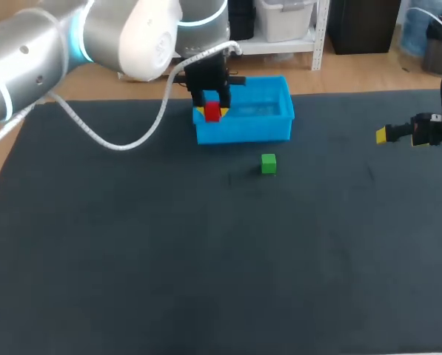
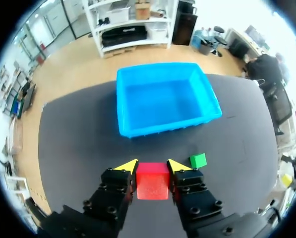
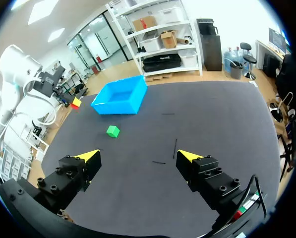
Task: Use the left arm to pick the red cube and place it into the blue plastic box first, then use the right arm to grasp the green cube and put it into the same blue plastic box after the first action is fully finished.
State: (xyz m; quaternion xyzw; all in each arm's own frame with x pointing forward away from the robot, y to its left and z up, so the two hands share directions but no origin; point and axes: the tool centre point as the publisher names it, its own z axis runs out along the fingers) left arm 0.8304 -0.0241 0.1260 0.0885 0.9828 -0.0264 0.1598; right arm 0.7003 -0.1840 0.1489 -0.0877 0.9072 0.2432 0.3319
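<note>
Fingers of the left gripper (image 1: 212,111) are clamped on the red cube (image 1: 212,111) from two sides, and in the head view they hold it up at the left end of the blue plastic box (image 1: 258,130), which stands near the far edge of the table (image 1: 132,259), about at its middle. I judge the cube is kept in the grip because it is not yet low inside the box. The green cube (image 1: 269,163) lies on the table just on the near side of the box, not touching it. The right gripper (image 1: 383,135) hangs at the right edge of the table, well apart from the green cube, probably because its turn comes only when the red cube is placed. In the left wrist view the red cube sits tight between the two yellow tips, the open box is ahead of them and the green cube is beside the gripper. In the right wrist view the fingers stand wide apart with nothing between them; the green cube lies ahead, and the box beyond it.
</note>
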